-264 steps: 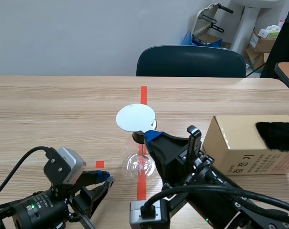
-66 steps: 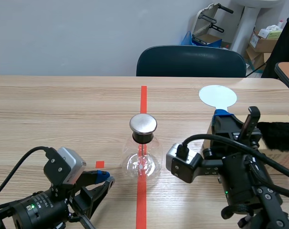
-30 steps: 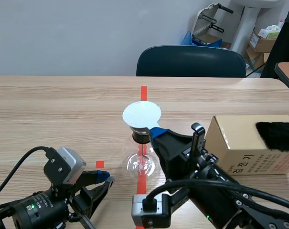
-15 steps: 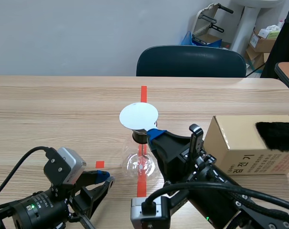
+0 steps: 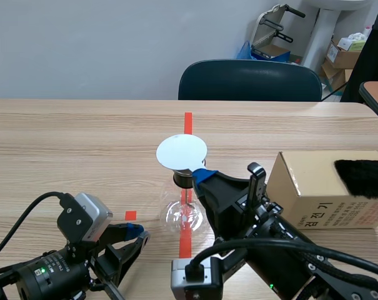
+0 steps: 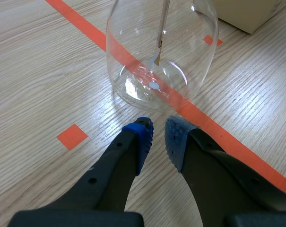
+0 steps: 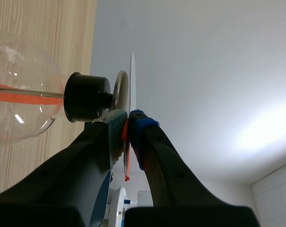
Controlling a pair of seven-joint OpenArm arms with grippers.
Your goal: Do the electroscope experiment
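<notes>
Your right pincer grasps the white disc just over the electroscope; your left pincer sits clenched, empty, on the table beside it.

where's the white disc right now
Scene view, centre: the white disc sits in the jaws of the right gripper, close over the electroscope's metal cap.

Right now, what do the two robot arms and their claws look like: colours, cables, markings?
Both arms are black. The left arm carries a silver-grey box, a looping black cable and a small green light. The left claw has blue dotted pads. The right arm has thick black cables; the right claw has one blue and one grey-green pad.
</notes>
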